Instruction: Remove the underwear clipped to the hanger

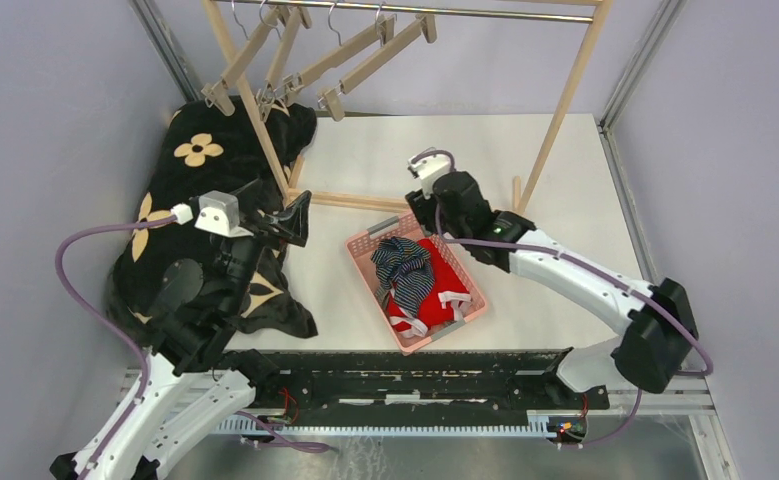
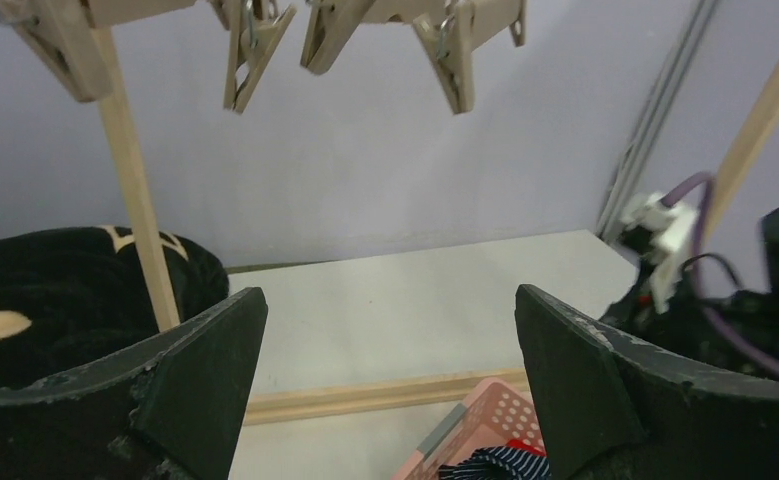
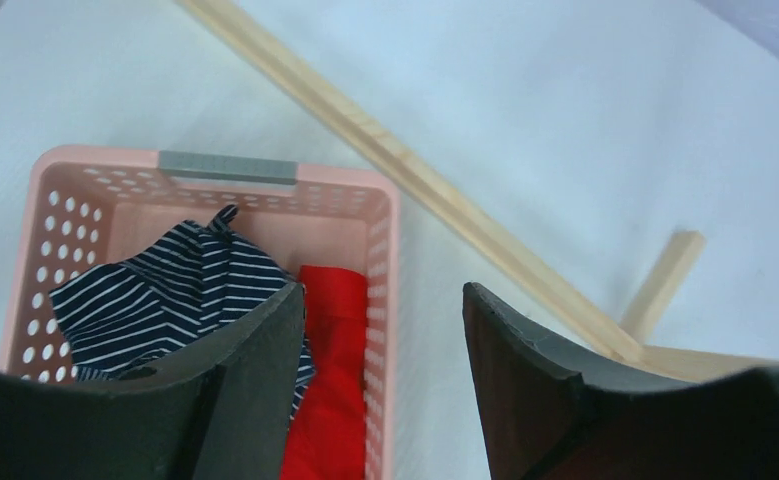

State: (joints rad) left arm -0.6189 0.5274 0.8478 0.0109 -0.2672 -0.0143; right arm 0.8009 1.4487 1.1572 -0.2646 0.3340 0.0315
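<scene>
With the striped underwear (image 3: pixel 165 295) and red briefs (image 3: pixel 330 400) lying in the pink basket (image 3: pixel 65 160), and your right claw (image 3: pixel 385 300) and left claw (image 2: pixel 390 310) both spread open and empty, raise the right one straight up so nothing snags.

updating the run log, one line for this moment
garments: navy striped boxers, red briefs in pink basket | hangers: clips bare | left gripper: open, empty, by black blanket | right gripper: open, empty, above basket rim
</scene>
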